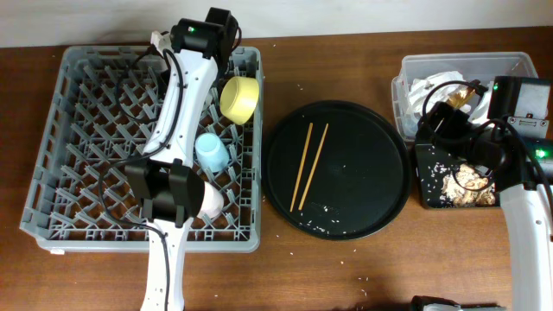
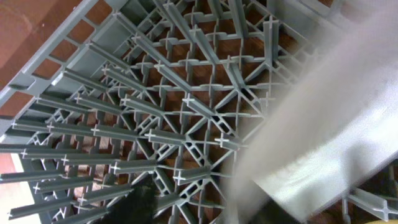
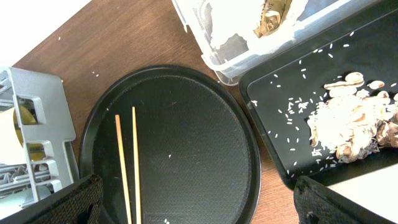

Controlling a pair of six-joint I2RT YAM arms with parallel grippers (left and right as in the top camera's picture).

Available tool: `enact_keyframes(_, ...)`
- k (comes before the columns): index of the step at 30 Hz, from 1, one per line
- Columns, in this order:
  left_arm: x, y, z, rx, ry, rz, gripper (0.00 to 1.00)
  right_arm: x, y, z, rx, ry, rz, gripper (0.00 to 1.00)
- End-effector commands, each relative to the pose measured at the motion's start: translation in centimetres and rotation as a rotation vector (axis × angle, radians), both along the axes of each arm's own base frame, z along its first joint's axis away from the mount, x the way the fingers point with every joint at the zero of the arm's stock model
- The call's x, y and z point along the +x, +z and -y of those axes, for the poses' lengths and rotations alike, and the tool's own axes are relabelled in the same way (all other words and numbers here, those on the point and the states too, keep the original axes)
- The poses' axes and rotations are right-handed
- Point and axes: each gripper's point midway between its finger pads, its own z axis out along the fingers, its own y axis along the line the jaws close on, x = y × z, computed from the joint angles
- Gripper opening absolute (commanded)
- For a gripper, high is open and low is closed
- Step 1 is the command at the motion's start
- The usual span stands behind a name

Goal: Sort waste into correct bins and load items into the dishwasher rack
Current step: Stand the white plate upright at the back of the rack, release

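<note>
The grey dishwasher rack (image 1: pixel 78 138) holds a yellow cup (image 1: pixel 239 97) and a blue cup (image 1: pixel 210 151). My left gripper (image 1: pixel 177 197) hovers over the rack's back right, with a white cup (image 1: pixel 210 200) at the front right. In the left wrist view (image 2: pixel 210 208) one dark finger shows over the rack grid (image 2: pixel 155 124). A blurred white object (image 2: pixel 323 124) hides the other side, so the grip is unclear. Two wooden chopsticks (image 1: pixel 309 164) (image 3: pixel 127 162) lie on the round black tray (image 1: pixel 363 199) (image 3: pixel 186 93). My right gripper (image 1: pixel 435 121) (image 3: pixel 199 205) is wide open and empty above the tray's right edge.
A clear bin (image 1: pixel 415 65) (image 3: pixel 205 37) with paper waste stands at the back right. A black bin (image 1: pixel 429 186) (image 3: pixel 280 99) with rice and food scraps is in front of it. Rice grains dot the tray and table. The yellow cup (image 3: pixel 9 134) and rack corner (image 3: pixel 37 99) show at the right wrist view's left.
</note>
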Motion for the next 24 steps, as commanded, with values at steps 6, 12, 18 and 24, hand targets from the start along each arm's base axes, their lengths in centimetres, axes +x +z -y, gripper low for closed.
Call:
enact_keyframes(6,-0.8,4.3,0.8,0.002,-0.145,-0.024,0.8,0.0,0.0,0.4,-0.015,-0.006,-0.003,0.98)
enact_keyframes(12,-2.5,8.0,6.7,-0.205,-0.393,-0.007,0.82,0.0,0.0,0.4,-0.014,-0.005,-0.003,0.99)
enact_keyframes(18,-4.2,6.9,13.0,-0.324,-0.819,-0.189,0.82,0.2,0.1,0.4,-0.016,-0.005,0.004,0.98)
enact_keyframes(24,-4.4,6.8,14.7,-0.359,-0.953,-0.214,0.93,0.7,0.4,0.4,-0.015,-0.006,0.031,0.98)
